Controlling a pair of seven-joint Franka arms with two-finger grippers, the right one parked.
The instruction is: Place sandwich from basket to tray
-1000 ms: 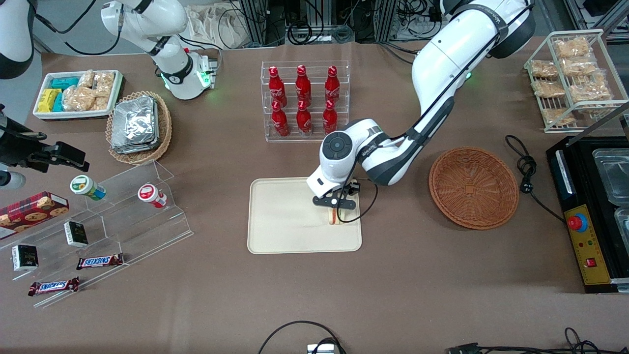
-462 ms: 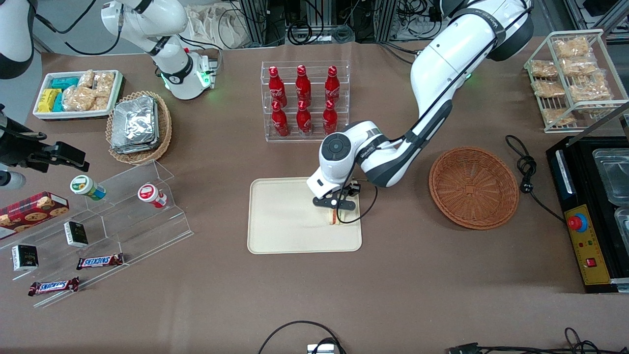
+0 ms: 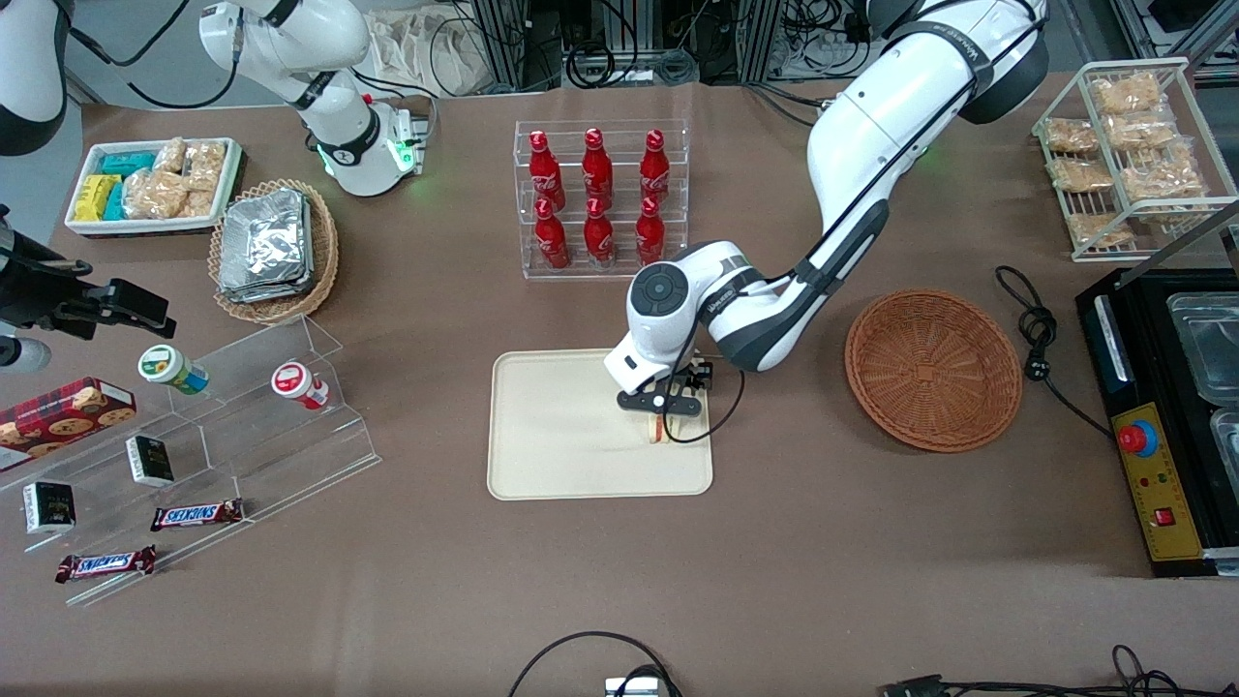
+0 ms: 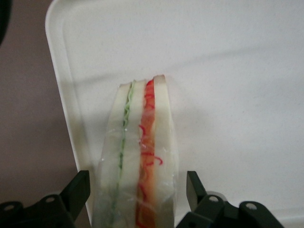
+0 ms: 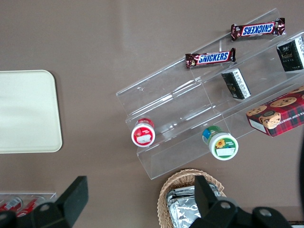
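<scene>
The cream tray (image 3: 571, 436) lies on the brown table (image 3: 823, 581), nearer the front camera than the rack of red bottles (image 3: 598, 198). The woven basket (image 3: 933, 370) sits beside the tray, toward the working arm's end. The sandwich (image 4: 140, 161) stands on edge on the tray near its rim. The gripper (image 3: 664, 407) hovers over it, fingers (image 4: 78, 190) spread wide, clear of the bread
</scene>
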